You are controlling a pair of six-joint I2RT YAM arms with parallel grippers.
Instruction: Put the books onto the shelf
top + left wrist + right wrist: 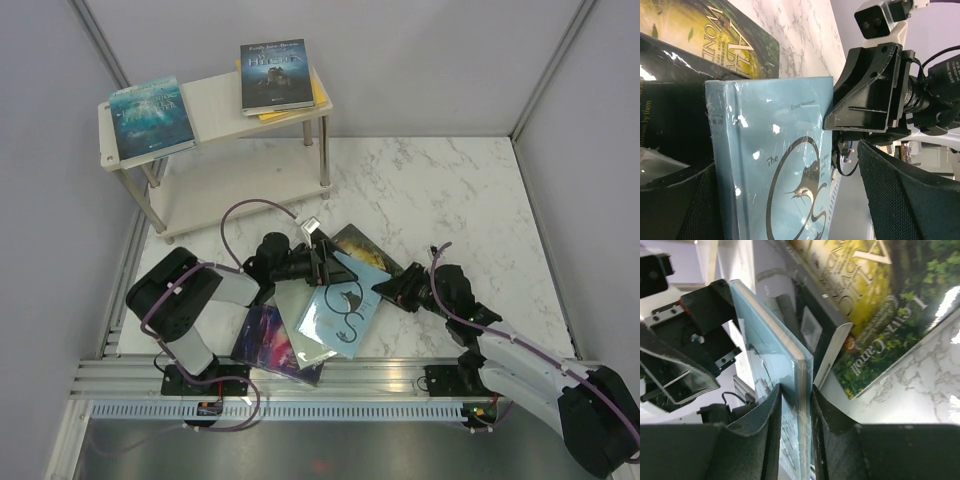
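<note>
Cream shelf (215,103), top board: teal book (150,118), navy book (274,72) over yellow book (318,98); three shelved. 
White marble table (450,190): light blue book (345,310), tilted up, pinched at its edge in my right gripper (796,395). My left gripper (322,262) is spread wide around the same book, holding nothing. 
Green-gold book (365,248), black book (670,120) and purple galaxy book (275,345) are left to shelve. 
Pale grey walls (400,60).

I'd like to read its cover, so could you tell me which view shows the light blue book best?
The left wrist view: the light blue book is close, cover facing the camera. The right wrist view shows only its edge, clamped in the right gripper; the top view shows it small.
</note>
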